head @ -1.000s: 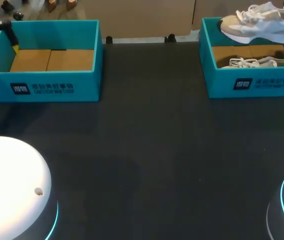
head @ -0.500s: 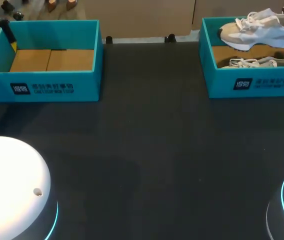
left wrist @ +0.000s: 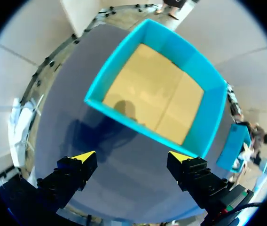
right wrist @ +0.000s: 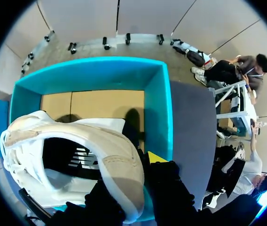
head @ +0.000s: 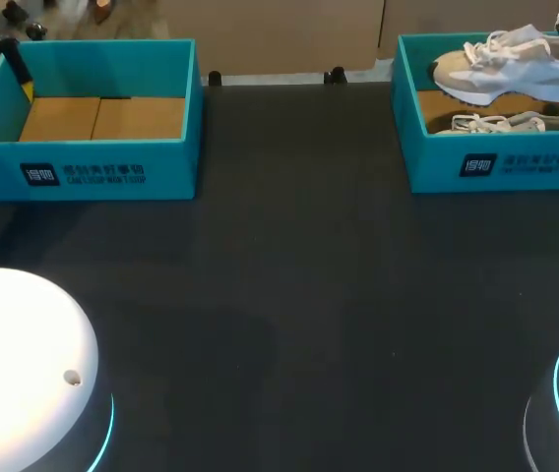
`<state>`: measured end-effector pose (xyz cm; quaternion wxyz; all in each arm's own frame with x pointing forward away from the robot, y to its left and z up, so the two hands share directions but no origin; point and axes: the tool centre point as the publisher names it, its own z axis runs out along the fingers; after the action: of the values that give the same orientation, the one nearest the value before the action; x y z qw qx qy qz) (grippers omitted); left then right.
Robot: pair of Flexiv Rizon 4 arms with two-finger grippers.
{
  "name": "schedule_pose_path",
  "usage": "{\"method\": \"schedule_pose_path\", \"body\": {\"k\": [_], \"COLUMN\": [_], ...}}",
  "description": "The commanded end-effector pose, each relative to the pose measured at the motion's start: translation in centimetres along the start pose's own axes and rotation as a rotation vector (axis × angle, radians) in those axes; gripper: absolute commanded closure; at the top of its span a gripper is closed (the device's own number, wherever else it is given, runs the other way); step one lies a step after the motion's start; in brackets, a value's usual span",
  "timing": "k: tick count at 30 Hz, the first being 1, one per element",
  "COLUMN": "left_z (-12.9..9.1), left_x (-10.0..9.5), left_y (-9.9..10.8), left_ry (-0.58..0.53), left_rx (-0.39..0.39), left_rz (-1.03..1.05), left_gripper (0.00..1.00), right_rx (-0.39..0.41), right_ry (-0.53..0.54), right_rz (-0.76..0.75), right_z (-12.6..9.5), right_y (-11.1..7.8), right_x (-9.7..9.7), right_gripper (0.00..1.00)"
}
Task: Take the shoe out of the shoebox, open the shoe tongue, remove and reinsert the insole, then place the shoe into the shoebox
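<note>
Currently held: a white and beige shoe (head: 501, 67) is kept in the air above the right shoebox (head: 501, 167), with its toe turned toward the table's middle and its laces hanging loose.
Right gripper (right wrist: 136, 172): it is closed on the shoe at the heel collar, which is pinched between the two fingers. Only one yellow tip can be seen, lying against the outside of the heel.
Right shoebox: a teal box is set at the far right of the table (head: 299, 295). A second shoe (head: 516, 123) is seen low inside it, along the front wall and beneath the held one.
Left gripper (left wrist: 132, 156): its fingers are spread wide and nothing is caught between them. It is hung over the dark tabletop, just outside one wall of the left shoebox (head: 93, 167).
Left shoebox: a teal box is set at the far left of the table, well apart from the right one. Only its brown cardboard floor is seen inside.
</note>
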<state>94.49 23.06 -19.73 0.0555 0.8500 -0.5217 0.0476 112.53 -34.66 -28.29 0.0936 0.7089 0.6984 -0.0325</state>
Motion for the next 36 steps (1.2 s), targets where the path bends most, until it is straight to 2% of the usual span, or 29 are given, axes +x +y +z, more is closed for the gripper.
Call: {"method": "schedule_pose_path", "body": {"k": [1, 5, 10, 31, 36], "left_z": [-0.8, -0.5, 0.3, 0.3, 0.3], "left_x": [0.7, 1.2, 1.5, 1.5, 1.5], "left_y": [-1.1, -1.2, -0.6, -0.6, -0.6], "left_ry": [0.059, 0.056, 0.001, 0.001, 0.001], "left_rx": [-0.038, -0.098, -0.154, -0.154, -0.154], "left_rz": [0.242, 0.414, 0.554, 0.554, 0.554], "left_gripper": [0.0, 0.0, 0.0, 0.0, 0.0], "right_rx": [0.002, 0.0, 0.003, 0.009, 0.004], "right_ry": [0.008, 0.009, 0.003, -0.017, -0.01], "right_rz": [0.006, 0.013, 0.028, 0.078, 0.082], "right_z": [0.5, 0.5, 0.7, 2.2, 2.2], "right_y": [0.2, 0.4, 0.4, -0.3, 0.7], "right_x": [-0.1, -0.3, -0.9, -1.1, -1.0], "right_gripper": [1.0, 1.0, 1.0, 1.0, 1.0]}}
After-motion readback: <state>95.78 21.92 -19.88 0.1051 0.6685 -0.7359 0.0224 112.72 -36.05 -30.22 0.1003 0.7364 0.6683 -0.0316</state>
